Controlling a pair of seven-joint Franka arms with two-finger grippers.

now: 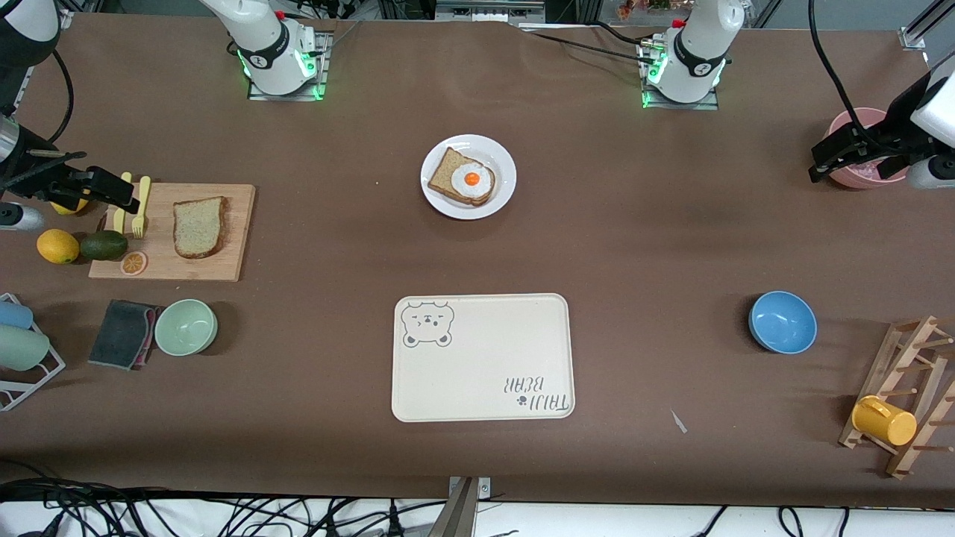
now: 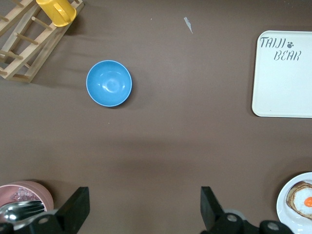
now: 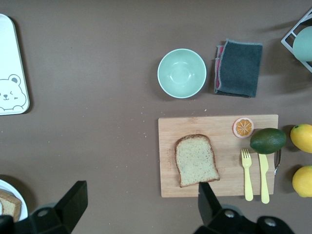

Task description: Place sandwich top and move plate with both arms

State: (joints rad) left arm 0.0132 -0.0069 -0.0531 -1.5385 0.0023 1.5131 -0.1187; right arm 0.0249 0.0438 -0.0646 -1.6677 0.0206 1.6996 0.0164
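- Front view: the sandwich top [image 1: 200, 227] lies flat on a wooden cutting board [image 1: 227, 262] at the right arm's end of the table, its long axis running from the robots' side toward the camera, nothing on it.
- The right gripper [image 3: 139, 207] hangs over the table just beside that board with its 2 fingers wide apart and empty, so it is clearly the nearer arm for the pick; the slice lies just ahead of the jaws in the right wrist view.
- A yellow fork [image 1: 139, 207] and an avocado [image 1: 104, 245] sit at the board's outer end, apart from the bread.
- The plate [image 1: 503, 160] with the egg slice [image 1: 463, 179] stands mid-table; bare tabletop lies between.
- The tray [image 1: 483, 388] lies nearer the camera than the plate.
- The left gripper [image 2: 144, 209] waits, open and empty, beside a pink cup [image 1: 843, 123].
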